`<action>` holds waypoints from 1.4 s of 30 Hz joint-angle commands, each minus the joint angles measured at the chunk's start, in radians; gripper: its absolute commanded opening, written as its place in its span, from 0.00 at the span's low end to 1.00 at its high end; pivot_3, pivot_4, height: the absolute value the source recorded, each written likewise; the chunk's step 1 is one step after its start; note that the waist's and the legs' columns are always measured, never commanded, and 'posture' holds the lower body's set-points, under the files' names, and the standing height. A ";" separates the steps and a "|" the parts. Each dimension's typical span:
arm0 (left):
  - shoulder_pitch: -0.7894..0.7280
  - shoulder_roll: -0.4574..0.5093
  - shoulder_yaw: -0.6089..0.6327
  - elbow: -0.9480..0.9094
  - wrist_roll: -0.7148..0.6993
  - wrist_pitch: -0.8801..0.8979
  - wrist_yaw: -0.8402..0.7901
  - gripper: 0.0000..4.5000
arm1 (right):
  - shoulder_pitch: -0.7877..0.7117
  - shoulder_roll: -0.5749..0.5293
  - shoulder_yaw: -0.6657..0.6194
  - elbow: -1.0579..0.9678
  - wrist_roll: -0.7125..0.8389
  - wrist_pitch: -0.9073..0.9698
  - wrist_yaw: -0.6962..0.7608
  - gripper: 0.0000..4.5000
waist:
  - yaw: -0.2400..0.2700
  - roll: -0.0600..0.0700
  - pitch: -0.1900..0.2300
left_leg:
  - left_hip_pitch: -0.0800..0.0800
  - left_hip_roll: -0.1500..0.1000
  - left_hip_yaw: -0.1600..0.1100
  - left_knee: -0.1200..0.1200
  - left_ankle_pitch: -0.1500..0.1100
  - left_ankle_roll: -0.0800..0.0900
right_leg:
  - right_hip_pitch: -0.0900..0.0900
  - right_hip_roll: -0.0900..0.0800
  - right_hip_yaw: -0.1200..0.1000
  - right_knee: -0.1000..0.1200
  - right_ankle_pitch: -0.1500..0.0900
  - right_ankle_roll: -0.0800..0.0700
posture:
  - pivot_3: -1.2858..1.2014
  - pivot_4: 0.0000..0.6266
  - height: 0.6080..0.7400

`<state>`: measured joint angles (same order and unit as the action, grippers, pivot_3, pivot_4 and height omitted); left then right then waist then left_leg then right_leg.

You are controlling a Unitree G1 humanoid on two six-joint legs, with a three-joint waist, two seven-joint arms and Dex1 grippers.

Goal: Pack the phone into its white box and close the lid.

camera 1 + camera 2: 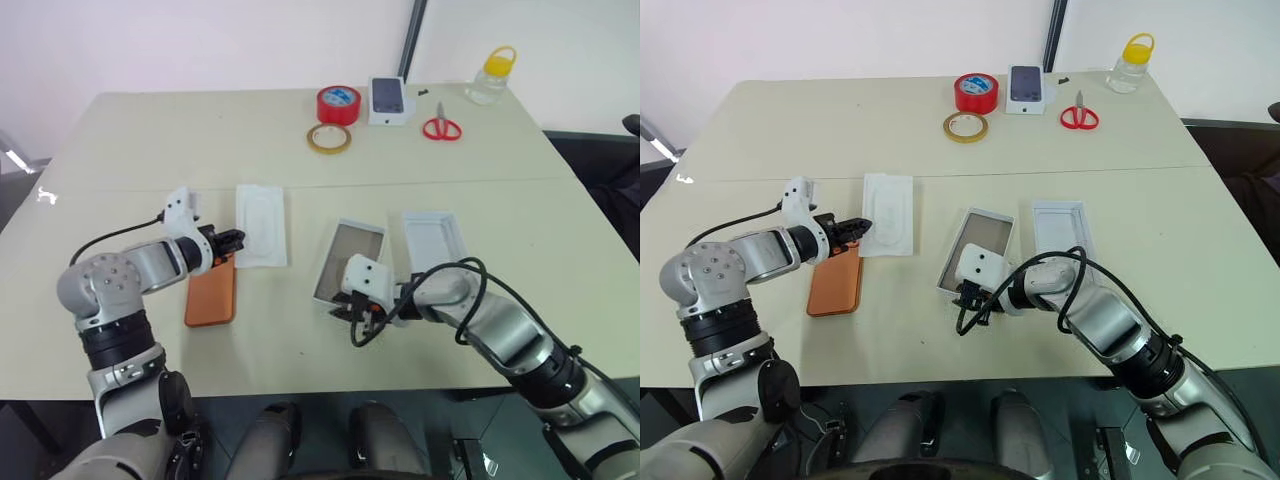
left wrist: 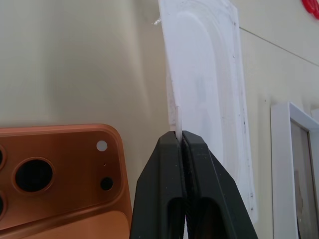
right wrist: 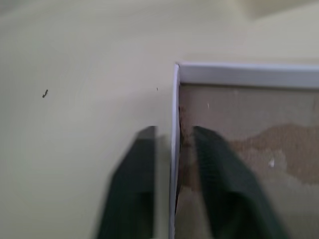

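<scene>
**One gripper shut, the other closing, while the phone is waiting on the table**

The left gripper [image 1: 232, 243] is pinching, jaws fully shut, the near edge of the flat white plastic insert with an oval recess [image 1: 261, 224]. The right gripper [image 3: 172, 149] is straddling the thin rim of the shallow white box with a glossy grey-brown floor [image 1: 350, 261], its jaws closing on that wall. The orange smartphone with dark lenses [image 1: 211, 291] is lying flat at centre left of the head view, its long axis running up-frame, just below the left jaws. The left arm is nearer to it. The plain white lid [image 1: 432, 240] is sitting right of the box.
</scene>
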<state>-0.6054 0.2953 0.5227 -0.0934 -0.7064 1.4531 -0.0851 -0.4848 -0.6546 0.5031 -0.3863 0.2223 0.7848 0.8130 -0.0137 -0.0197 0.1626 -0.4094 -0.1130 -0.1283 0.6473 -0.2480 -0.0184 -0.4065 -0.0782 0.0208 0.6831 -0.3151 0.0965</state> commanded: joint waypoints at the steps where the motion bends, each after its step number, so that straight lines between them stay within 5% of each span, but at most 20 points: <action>1: -0.029 0.002 0.044 -0.042 -0.013 -0.008 0.006 0.00 | -0.033 0.005 0.016 -0.004 -0.038 -0.102 0.046 0.00 | -0.001 0.000 0.000 | 0.000 0.000 0.000 0.000 0.000 0.000 | 0.000 0.000 0.000 0.000 0.000 0.000 | 0.52 0.24 1.00; 16: -0.063 -0.041 0.086 -0.070 -0.020 0.045 0.027 0.00 | -0.149 0.195 0.103 0.311 -0.225 -0.460 0.134 0.00 | -0.003 -0.001 0.000 | 0.000 0.000 0.000 0.000 0.000 -0.001 | 0.000 0.000 -0.001 0.000 0.000 0.000 | 0.52 0.24 1.00; 19: -0.061 -0.066 0.098 -0.095 -0.021 0.077 0.033 0.00 | -0.139 0.193 0.082 0.318 -0.225 -0.461 0.154 0.20 | -0.004 -0.001 0.000 | 0.000 0.000 0.000 0.000 0.000 -0.001 | 0.000 0.000 -0.001 0.000 0.000 0.000 | 0.52 0.24 1.00; 25: -0.046 -0.135 0.089 -0.166 -0.020 0.157 0.045 0.00 | -0.107 0.166 -0.087 0.195 -0.131 -0.368 0.145 0.85 | -0.002 -0.001 0.000 | 0.000 0.000 -0.001 0.000 0.000 -0.001 | 0.000 0.000 -0.001 0.000 0.000 0.000 | 0.52 0.24 1.00; 32: 0.014 -0.187 0.051 -0.221 -0.063 0.161 0.099 0.00 | -0.051 0.055 -0.193 0.127 -0.099 -0.293 0.159 0.85 | -0.001 -0.001 0.000 | 0.000 0.000 -0.001 0.000 0.000 -0.002 | 0.000 0.001 -0.001 0.000 0.000 0.000 | 0.52 0.24 1.00; 42: 0.058 -0.181 -0.011 -0.226 -0.144 0.161 0.170 0.00 | -0.059 0.056 -0.203 0.163 -0.112 -0.313 0.128 0.85 | 0.000 -0.001 0.000 | 0.000 0.000 -0.001 0.000 0.000 -0.002 | 0.001 0.001 0.000 0.000 0.000 0.000 | 0.52 0.24 1.00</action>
<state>-0.5501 0.1099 0.5232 -0.2950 -0.8208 1.6058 0.0732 -0.5250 -0.6056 0.3268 -0.2088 0.1108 0.4921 0.9482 -0.0133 -0.0205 0.1624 -0.4092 -0.1128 -0.1291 0.6475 -0.2482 -0.0201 -0.4060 -0.0775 0.0204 0.6831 -0.3150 0.0966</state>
